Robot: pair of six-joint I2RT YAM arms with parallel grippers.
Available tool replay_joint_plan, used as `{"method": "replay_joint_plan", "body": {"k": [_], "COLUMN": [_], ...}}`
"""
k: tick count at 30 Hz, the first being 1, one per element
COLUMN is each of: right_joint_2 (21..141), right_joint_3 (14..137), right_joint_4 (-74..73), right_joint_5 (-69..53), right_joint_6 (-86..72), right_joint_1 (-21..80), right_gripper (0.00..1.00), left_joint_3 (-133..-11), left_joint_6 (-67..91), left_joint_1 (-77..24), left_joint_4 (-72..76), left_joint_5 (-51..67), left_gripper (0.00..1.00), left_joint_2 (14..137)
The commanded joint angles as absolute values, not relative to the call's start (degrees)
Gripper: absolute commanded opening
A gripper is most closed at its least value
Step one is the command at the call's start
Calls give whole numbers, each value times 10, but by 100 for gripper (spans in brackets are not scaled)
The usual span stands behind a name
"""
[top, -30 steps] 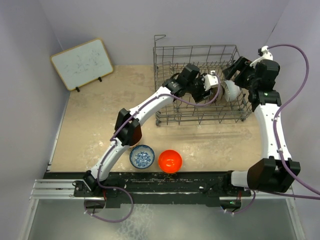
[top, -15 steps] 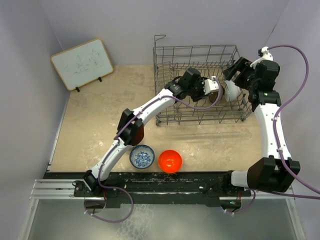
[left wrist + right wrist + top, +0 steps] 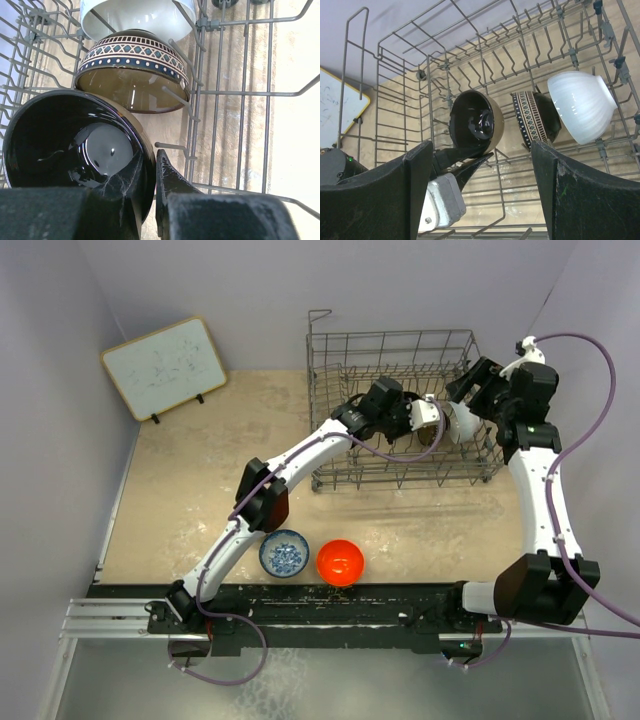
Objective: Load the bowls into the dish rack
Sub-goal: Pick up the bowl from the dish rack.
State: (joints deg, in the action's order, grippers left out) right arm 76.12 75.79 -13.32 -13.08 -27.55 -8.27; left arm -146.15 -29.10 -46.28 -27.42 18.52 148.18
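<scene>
The rack stands on the far right part of the table, its loop handle rising at the far left corner. Three bowls sit on edge among the tines in its right half, close together in a row: the black bowl, then the brown bowl with a patterned band round its outside, then the white bowl nearest the rack's right end. The left arm reaches over the rack's left end, and the left pincer is drawn nearly closed on the black bowl's rim, one finger inside the glossy hollow and the other finger against the outside, so the rim is pinched between them. The bowl's inside shows to both wrist cameras, its outer wall tan where the light catches it. The right pincer hovers over the right end of the rack, above the white bowl, its fingers spread wide with nothing between them. Two more bowls rest upright on the table by the near edge, well apart from the rack: the blue bowl on the left and the orange bowl just beside it, not touching. A whiteboard leans at the far left corner.
</scene>
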Motion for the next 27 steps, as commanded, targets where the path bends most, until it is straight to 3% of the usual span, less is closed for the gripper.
{"method": "replay_joint_plan", "body": {"k": [1, 9, 13, 18, 27], "right_joint_2": [744, 736, 731, 728, 722], "right_joint_3": [757, 756, 756, 758, 757], "right_joint_4": [-113, -114, -114, -115, -119], "right_joint_5": [-140, -134, -129, -130, -123], "right_joint_6": [-279, -280, -281, -285, -281], "right_joint_1": [-86, -89, -90, -92, -92], "right_gripper": [80, 80, 80, 81, 80], "left_joint_3": [-1467, -1450, -1291, -1208, -1189], "left_joint_6": [-274, -159, -16, 176, 549], "left_joint_1": [-458, -442, -407, -366, -337], "left_joint_4": [-249, -187, -22, 125, 411], "left_joint_5": [178, 220, 280, 364, 423], "left_gripper": [0, 0, 0, 0, 0], "left_joint_2": [1445, 1369, 1265, 1198, 1257]}}
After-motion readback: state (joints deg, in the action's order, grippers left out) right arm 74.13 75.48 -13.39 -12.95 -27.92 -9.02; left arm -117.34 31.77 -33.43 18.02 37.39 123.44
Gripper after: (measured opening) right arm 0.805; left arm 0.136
